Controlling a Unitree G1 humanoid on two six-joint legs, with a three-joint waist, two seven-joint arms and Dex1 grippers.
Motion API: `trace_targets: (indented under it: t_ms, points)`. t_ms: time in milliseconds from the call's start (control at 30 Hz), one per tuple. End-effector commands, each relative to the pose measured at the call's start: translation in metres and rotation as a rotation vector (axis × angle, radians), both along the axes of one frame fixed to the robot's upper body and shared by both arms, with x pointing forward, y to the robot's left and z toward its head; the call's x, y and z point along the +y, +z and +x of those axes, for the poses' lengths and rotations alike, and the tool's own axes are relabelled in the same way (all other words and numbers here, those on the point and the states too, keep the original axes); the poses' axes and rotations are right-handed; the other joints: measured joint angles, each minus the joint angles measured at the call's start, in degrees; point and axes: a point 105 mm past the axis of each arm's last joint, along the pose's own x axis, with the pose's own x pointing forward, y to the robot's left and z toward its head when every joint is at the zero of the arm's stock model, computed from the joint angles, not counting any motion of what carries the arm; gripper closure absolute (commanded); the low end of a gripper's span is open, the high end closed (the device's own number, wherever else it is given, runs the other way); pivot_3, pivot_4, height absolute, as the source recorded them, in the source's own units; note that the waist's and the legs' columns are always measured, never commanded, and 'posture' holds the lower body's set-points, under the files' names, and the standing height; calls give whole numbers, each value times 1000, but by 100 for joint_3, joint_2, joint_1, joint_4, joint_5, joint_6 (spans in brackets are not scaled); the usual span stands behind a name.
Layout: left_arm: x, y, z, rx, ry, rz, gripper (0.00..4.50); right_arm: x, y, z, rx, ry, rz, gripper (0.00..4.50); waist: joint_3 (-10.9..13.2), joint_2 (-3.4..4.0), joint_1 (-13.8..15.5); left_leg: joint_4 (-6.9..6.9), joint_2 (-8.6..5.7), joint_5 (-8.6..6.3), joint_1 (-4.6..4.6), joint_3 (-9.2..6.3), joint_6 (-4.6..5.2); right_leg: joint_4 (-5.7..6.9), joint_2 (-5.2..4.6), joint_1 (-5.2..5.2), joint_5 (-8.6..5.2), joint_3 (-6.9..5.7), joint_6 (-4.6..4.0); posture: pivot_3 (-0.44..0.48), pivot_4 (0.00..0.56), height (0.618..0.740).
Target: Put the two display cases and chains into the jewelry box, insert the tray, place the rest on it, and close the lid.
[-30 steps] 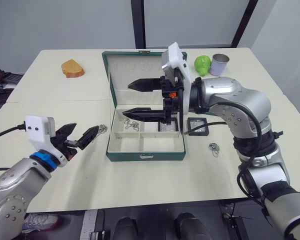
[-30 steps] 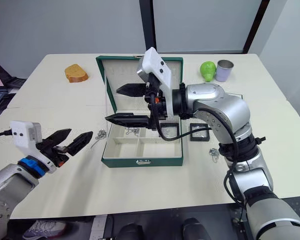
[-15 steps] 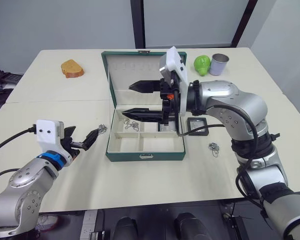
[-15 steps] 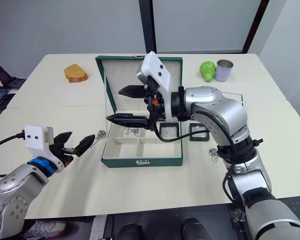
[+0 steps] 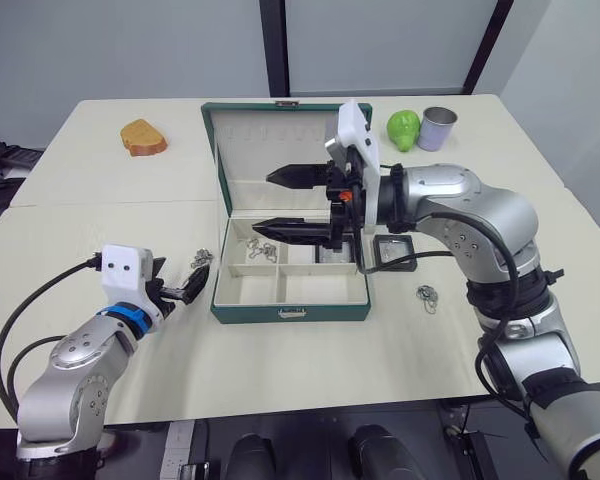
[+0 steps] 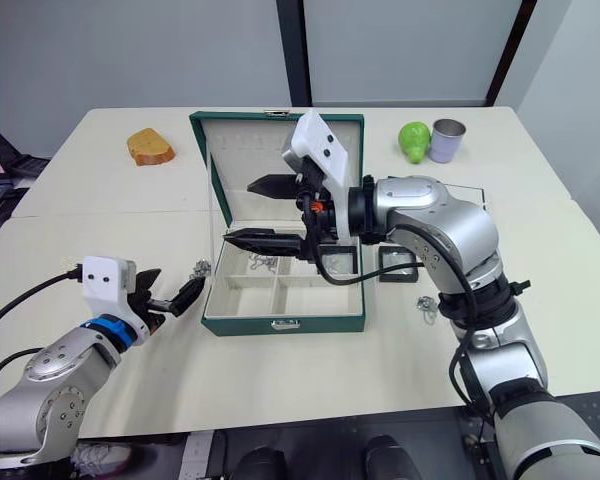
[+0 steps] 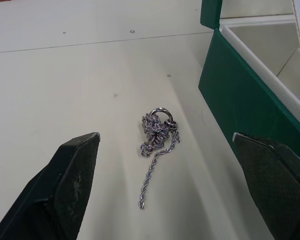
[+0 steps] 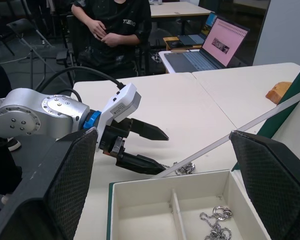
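Observation:
The jewelry box (image 5: pixel 290 312) stands in the middle of the table with its lid (image 5: pixel 267 141) upright. In it lie chains (image 5: pixel 262 248) and one display case (image 6: pixel 338 262). The other display case (image 5: pixel 395 253) lies on the table to its right, with a loose chain (image 5: pixel 428 296) nearby. Another chain (image 7: pixel 157 132) lies left of the box, on the table between the fingers of my open left gripper (image 5: pixel 183 283). My right gripper (image 5: pixel 262 201) hovers open over the box's back compartments, holding nothing. The tray is mostly hidden behind my right arm.
At the table's back left lies a brown bread piece (image 5: pixel 145 136). A green fruit (image 5: pixel 404 129) and a grey can (image 5: pixel 440 128) stand at the back right. Beyond the table a person (image 8: pixel 115 25) sits, and a laptop (image 8: pixel 220 42) is open.
My left gripper has moved forward and down toward the chain left of the box. The right gripper has shifted slightly right above the box and stays open.

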Motion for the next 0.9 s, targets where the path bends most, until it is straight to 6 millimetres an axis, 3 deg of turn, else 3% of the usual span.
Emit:
trace_targets:
  t_ms: [33, 533, 900]
  points:
    - [-1, 3, 4, -23, -10, 37, 55, -1, 12, -7, -64, 17, 22, 0, 0, 0, 0, 0, 0, 0, 0, 0, 0, 0, 0, 0, 0, 0, 0, 0, 150, 740]
    - [-12, -14, 39, 53, -15, 53, 55, -5, 9, -9, -64, 23, 12, 0, 0, 0, 7, 3, -1, 0, -2, -1, 0, 2, 0, 0, 0, -2, 0, 0, 150, 740]
    - [-18, -29, 43, 122, -32, 63, 55, -8, 10, -12, -68, 31, 7, 0, -1, -1, 8, 6, 0, 0, 0, -2, 0, 3, 0, 2, 0, -4, 0, 0, 150, 740]
